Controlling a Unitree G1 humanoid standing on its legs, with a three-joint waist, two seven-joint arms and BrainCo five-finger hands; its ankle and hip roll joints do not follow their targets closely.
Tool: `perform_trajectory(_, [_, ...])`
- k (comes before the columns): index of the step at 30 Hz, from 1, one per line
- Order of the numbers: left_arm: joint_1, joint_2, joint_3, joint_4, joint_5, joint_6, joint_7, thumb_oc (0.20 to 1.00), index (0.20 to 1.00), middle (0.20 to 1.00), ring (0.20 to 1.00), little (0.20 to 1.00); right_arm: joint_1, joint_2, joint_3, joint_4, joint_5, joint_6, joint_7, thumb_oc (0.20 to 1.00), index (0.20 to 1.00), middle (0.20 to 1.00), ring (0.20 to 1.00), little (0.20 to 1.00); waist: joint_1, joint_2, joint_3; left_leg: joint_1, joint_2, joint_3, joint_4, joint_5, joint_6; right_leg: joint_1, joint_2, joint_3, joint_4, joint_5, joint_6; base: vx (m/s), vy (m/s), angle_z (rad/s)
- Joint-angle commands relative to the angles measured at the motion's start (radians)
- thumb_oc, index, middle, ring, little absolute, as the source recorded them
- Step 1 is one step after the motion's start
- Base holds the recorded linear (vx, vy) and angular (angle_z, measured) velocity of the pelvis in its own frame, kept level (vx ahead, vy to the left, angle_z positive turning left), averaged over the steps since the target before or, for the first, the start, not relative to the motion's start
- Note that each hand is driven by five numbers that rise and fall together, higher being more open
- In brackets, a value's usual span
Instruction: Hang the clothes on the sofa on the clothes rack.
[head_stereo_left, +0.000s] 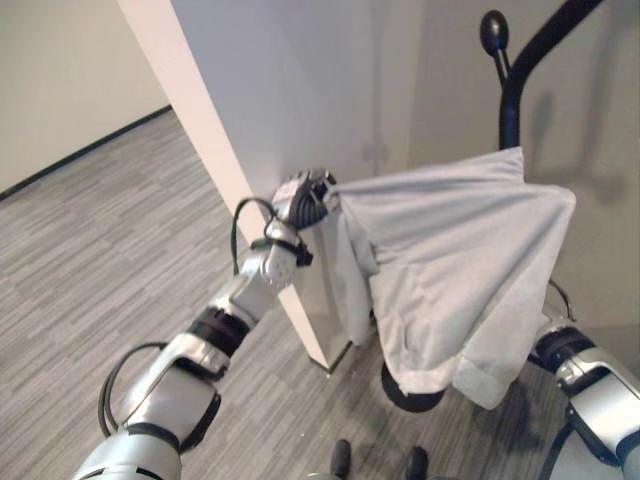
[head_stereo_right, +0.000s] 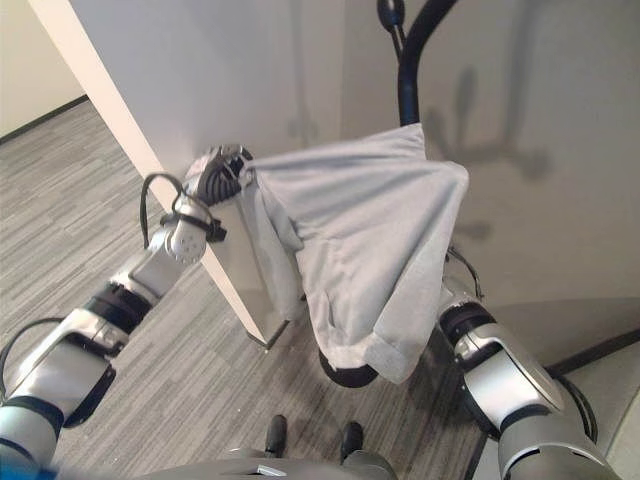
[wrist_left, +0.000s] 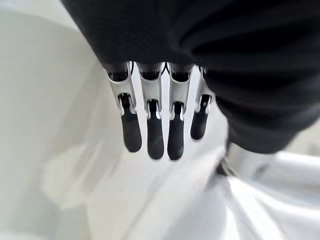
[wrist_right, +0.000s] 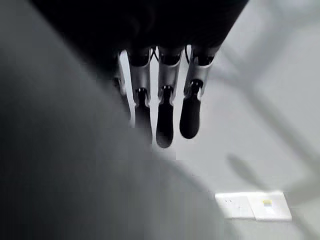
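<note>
A light grey garment (head_stereo_left: 450, 260) hangs spread out in the air in front of the black clothes rack (head_stereo_left: 512, 95). The rack's knobbed arm rises above the cloth. My left hand (head_stereo_left: 300, 198) is at the garment's left corner, and its thumb (wrist_left: 240, 160) pinches the cloth (wrist_left: 270, 200) while the fingers (wrist_left: 155, 135) point nearly straight. My right arm reaches up under the garment's right side. There my right hand (wrist_right: 165, 115) has straight fingers, with the cloth lying dark over it.
A white wall corner with a metal-clad foot (head_stereo_left: 320, 300) stands right behind my left hand. The rack's dark round base (head_stereo_left: 410, 395) sits on the grey carpet under the garment. Wall sockets (wrist_right: 252, 206) lie beyond my right hand.
</note>
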Motion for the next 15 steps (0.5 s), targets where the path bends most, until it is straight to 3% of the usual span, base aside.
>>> perform_trajectory(1, [-0.032, 0.015, 0.036, 0.072, -0.081, -0.003, -0.008, 1.000, 1.000, 1.000, 1.000, 1.000, 0.023, 0.013, 0.011, -0.034, 0.039, -0.057, -0.023, 1.000, 1.000, 1.000, 1.000, 1.000, 0.053, -0.041, -0.028, 0.033, -0.026, 0.027, 0.010, -0.095, 0.033, -0.046, -0.094, 0.008, 0.017, -0.090, 0.087, 0.00, 0.000, 0.00])
perform_trajectory(5, [0.180, -0.011, 0.083, 0.044, -0.108, -0.024, -0.067, 1.000, 1.000, 1.000, 1.000, 1.000, 0.148, 0.043, -0.074, -0.083, 0.077, -0.075, -0.023, 1.000, 1.000, 1.000, 1.000, 1.000, 0.050, -0.045, -0.035, 0.057, -0.026, 0.035, 0.010, -0.109, 0.043, -0.029, -0.098, 0.018, 0.017, -0.092, 0.085, 0.04, 0.027, 0.00])
perform_trajectory(15, [0.494, -0.045, 0.160, 0.114, -0.193, -0.044, -0.196, 1.000, 1.000, 1.000, 1.000, 1.000, 0.353, 0.128, -0.075, 0.049, 0.079, -0.076, 0.049, 1.000, 1.000, 1.000, 1.000, 1.000, 0.062, -0.050, -0.049, 0.086, -0.033, 0.041, 0.010, -0.125, 0.059, -0.010, -0.103, 0.028, 0.017, -0.085, 0.085, 0.03, 0.035, -0.04])
